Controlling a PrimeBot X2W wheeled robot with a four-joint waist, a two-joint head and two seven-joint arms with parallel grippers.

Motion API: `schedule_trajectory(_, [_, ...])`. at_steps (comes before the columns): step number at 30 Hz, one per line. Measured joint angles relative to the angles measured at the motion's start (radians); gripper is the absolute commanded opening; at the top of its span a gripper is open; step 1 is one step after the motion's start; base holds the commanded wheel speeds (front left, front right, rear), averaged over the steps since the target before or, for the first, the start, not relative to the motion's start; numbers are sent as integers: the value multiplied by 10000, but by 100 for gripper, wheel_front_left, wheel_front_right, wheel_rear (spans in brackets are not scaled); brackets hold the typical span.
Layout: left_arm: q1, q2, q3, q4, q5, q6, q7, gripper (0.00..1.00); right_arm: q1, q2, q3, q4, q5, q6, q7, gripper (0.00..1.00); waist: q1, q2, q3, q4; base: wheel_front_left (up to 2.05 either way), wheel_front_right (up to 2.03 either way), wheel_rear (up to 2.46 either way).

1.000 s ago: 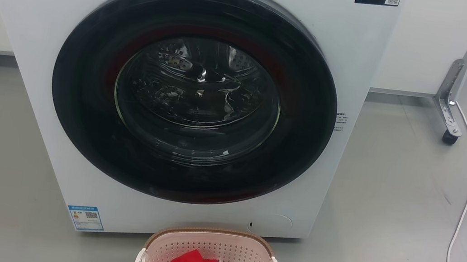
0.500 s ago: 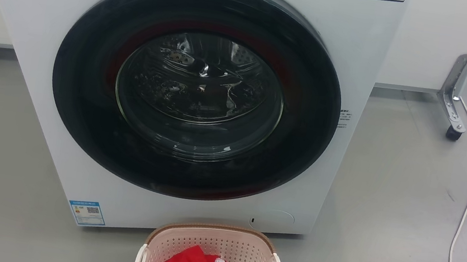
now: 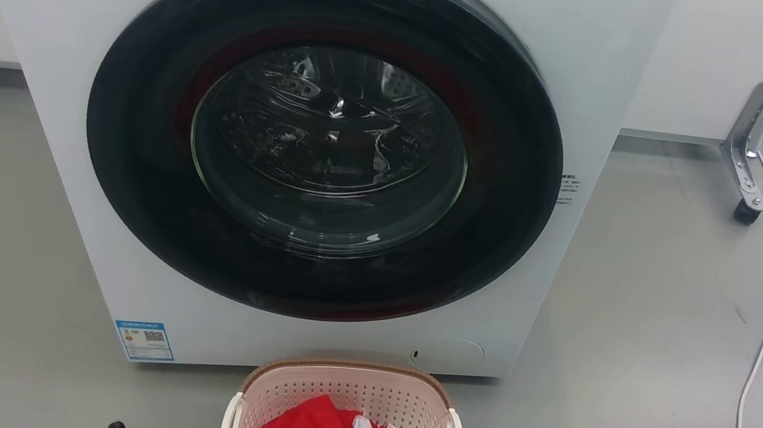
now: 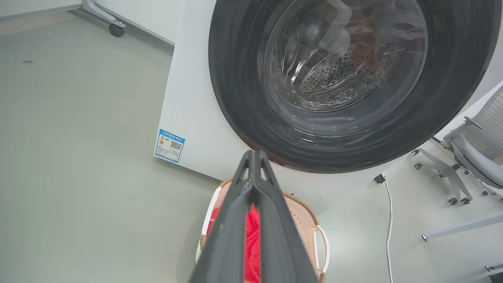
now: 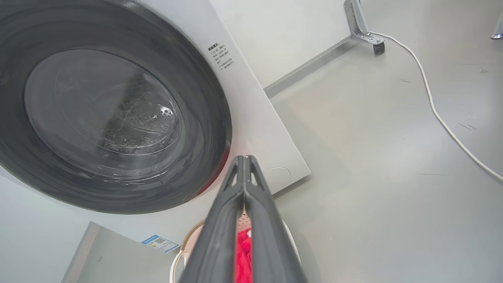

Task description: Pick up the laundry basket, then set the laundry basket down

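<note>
Grey floor (image 3: 623,300) lies open on both sides of the basket (image 3: 355,398). It sits just before the washer (image 3: 61,49), handles left and right, its near end cut off, so its long axis is unclear. The left gripper (image 4: 254,157) and right gripper (image 5: 244,161) flank it, jaws closed on nothing.
</note>
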State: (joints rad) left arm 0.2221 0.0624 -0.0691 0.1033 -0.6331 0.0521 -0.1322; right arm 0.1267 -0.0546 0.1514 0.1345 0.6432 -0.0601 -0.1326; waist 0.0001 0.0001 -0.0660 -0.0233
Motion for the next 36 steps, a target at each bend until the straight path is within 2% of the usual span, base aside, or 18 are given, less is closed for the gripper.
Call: schedule_trajectory(36, [-1545,-82,863,1026,-5056,-890,1317,0,-1089,67,-1515,872,5060,957,1325,0,-1,-1,360,123,0,0,0])
